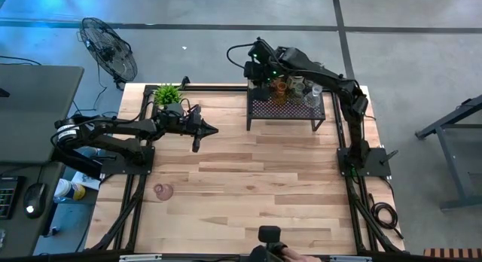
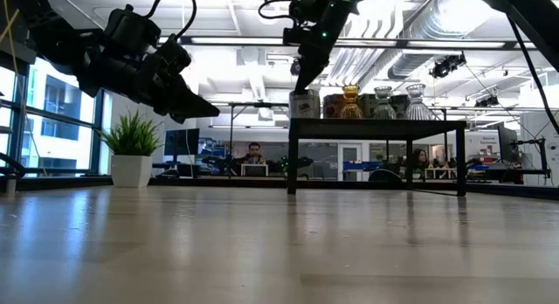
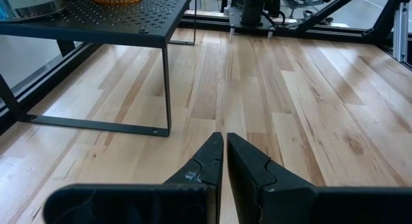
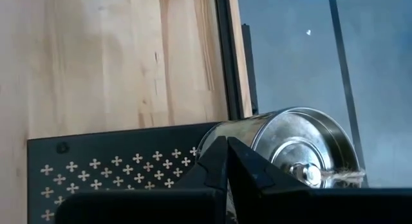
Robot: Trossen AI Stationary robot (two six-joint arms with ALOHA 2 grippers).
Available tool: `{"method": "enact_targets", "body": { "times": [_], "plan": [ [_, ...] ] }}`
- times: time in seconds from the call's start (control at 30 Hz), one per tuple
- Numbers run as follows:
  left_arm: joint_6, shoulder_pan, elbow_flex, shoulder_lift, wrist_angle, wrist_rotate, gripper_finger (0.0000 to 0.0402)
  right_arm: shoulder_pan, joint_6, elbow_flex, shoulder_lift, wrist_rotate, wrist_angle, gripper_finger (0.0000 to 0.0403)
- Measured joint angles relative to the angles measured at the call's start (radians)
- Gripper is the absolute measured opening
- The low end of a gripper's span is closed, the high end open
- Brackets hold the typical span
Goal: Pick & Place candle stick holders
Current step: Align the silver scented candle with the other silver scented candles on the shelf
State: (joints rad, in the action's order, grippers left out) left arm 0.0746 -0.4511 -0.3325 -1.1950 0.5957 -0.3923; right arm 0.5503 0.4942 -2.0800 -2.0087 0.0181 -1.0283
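Observation:
A black mesh rack (image 1: 286,111) stands at the table's far edge, just right of the middle. On it are a silvery tin-like holder (image 4: 302,137) at the far left corner, an amber holder (image 2: 349,100) and clear glass holders (image 2: 384,101). A pink holder (image 1: 163,190) stands on its base on the table at the near left. My right gripper (image 4: 225,150) is shut just above the silvery holder (image 2: 304,103). My left gripper (image 1: 209,130) is shut and empty, above the table left of the rack. My right gripper's shut fingertips (image 4: 215,156) point down at the silvery holder's rim on the rack's far left corner. The fingers themselves cover the spot, so I cannot tell whether they touch it.
A green potted plant (image 1: 167,94) stands at the table's far left, just behind my left arm. A fan (image 1: 109,47) stands off the table beyond it. The wide wooden table top (image 1: 256,187) lies between the rack and the near edge. People sit in the room behind (image 2: 253,152).

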Motion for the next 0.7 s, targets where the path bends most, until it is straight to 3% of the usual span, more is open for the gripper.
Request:
{"method": "enact_targets", "body": {
  "times": [0.5,0.7],
  "plan": [
    [0.000,0.000,0.000,0.000,0.000,0.000,0.0019,0.013,-0.027,0.000,0.000,0.027,0.039,0.0003],
    [0.000,0.000,0.000,0.000,0.000,0.000,0.0019,0.013,-0.051,0.000,0.001,-0.018,0.006,0.0003]
  ]
}}
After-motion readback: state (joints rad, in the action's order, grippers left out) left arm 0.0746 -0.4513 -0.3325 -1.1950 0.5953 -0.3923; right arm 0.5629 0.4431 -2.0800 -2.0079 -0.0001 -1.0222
